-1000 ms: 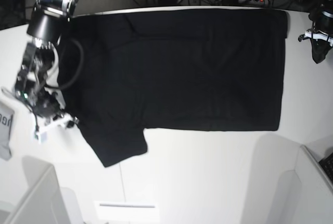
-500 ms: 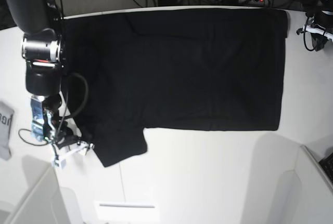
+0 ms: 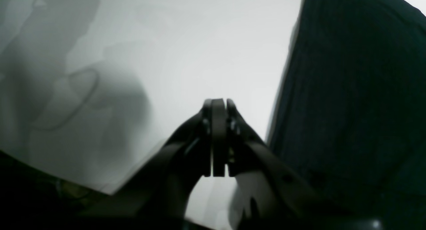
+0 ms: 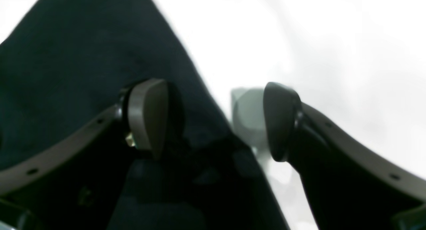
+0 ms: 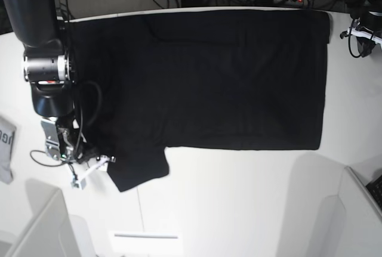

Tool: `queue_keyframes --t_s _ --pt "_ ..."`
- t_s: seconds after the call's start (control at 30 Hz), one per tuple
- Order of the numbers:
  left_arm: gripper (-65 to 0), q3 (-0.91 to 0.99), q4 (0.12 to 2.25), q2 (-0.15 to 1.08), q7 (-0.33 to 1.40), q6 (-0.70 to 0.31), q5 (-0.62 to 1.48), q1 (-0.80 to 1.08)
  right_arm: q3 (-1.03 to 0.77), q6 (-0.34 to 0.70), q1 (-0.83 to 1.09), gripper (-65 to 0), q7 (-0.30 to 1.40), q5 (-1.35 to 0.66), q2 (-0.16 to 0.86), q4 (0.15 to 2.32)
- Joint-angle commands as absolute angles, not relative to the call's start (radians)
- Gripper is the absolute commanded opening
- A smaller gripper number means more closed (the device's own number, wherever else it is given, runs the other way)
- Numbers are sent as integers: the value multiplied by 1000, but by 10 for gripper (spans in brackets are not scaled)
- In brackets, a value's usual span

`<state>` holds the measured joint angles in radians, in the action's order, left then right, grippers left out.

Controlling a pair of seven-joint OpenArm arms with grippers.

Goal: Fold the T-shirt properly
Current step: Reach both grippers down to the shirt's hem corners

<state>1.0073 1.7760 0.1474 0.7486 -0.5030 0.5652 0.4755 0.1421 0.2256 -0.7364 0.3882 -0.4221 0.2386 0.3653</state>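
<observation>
A black T-shirt (image 5: pixel 203 78) lies flat on a white table (image 5: pixel 239 203). The right gripper (image 4: pixel 213 123), jaws spread, straddles its sleeve edge; the left gripper (image 3: pixel 218 136) is pressed together. Closing squarely on the hem should help.

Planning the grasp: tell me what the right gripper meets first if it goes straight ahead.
Probably the T-shirt edge: the open right gripper straddles it, one finger over cloth, one over the table. Depth is unclear.

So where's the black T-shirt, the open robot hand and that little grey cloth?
T-shirt (image 5: pixel 221 78), base view, middle of its body.
Right gripper (image 4: pixel 214 121), right wrist view, between its spread fingers.
Grey cloth (image 5: pixel 6 149), base view, the part showing at the left edge.
</observation>
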Motion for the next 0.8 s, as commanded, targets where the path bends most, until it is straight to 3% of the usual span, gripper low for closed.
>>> queue_keyframes --t_s 0.0,0.17,0.33,0.47,0.53,0.7,0.77 --pt "-650 1017 1791 163 727 -510 576 486 142 255 -763 -242 390 -430 245 375" --pt "-650 1017 1791 163 727 -510 576 484 142 265 -759 -375 390 -429 245 374" --pt "-650 1017 1791 165 728 -510 576 483 142 265 -757 -455 384 -429 246 374" --pt "-650 1009 1793 170 727 -510 575 476 142 265 -757 -650 383 -429 246 374" --pt "-650 1009 1793 173 727 -510 575 472 137 265 -757 -650 383 -429 248 374" --pt "-301 1010 1768 208 730 -506 575 389 137 265 -757 -650 383 -429 248 375" --pt "-217 998 1744 239 731 -504 575 337 137 265 -757 -650 389 -429 248 377"
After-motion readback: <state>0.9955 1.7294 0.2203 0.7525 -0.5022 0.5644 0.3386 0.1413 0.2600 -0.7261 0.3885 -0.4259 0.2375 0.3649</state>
